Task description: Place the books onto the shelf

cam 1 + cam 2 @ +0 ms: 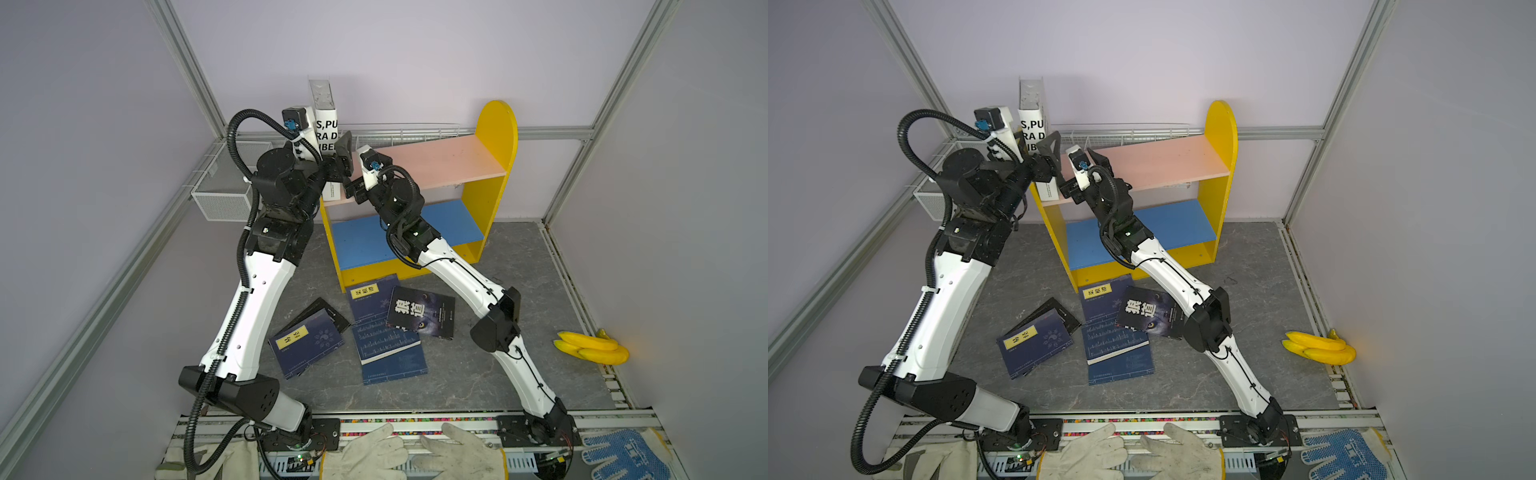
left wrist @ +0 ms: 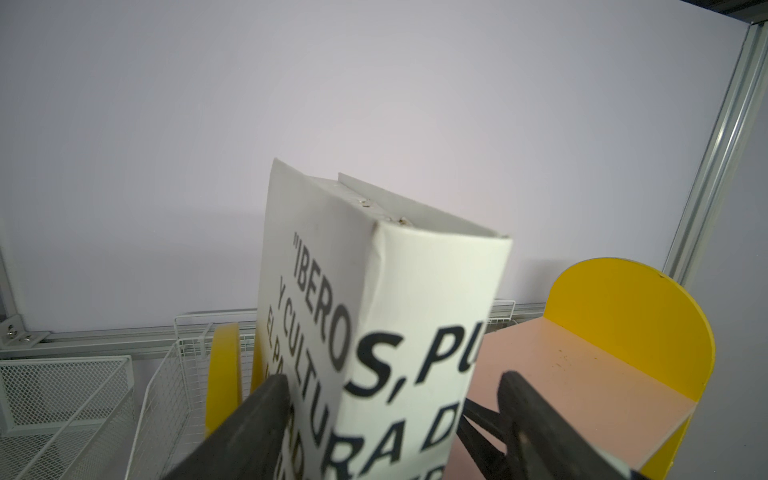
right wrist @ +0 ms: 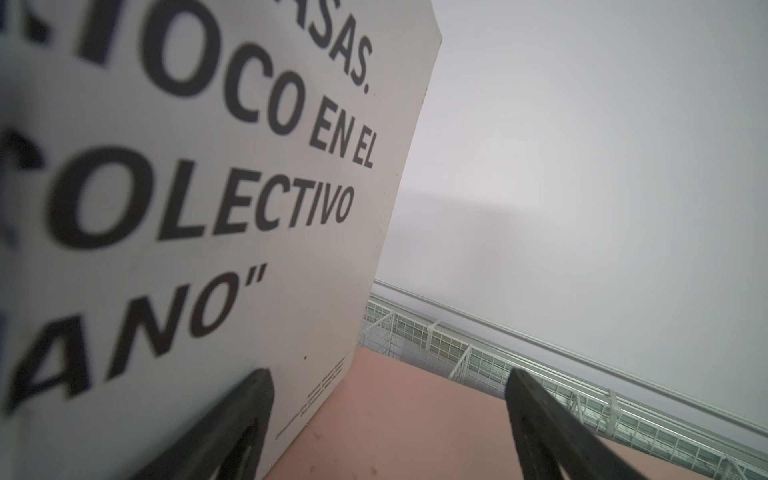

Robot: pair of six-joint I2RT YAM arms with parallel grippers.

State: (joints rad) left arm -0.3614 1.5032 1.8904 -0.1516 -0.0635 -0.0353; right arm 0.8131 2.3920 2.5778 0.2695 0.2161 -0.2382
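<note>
white book (image 2: 415, 299) upright (black lettering) | left hand (image 2: 392, 380), right hand (image 3: 388, 374): spread, gripping nothing

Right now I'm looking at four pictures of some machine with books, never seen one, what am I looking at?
It is a robot with two white arms, each ending in a two-fingered gripper. Two pictures look down from above; two come from cameras on the wrists. A white book stands upright at one end of the pink upper board of the shelf. The left gripper is open astride its spine; the right gripper is open beside its cover. Navy books and a black book lie on the grey table in front, bananas off to one side.
</note>
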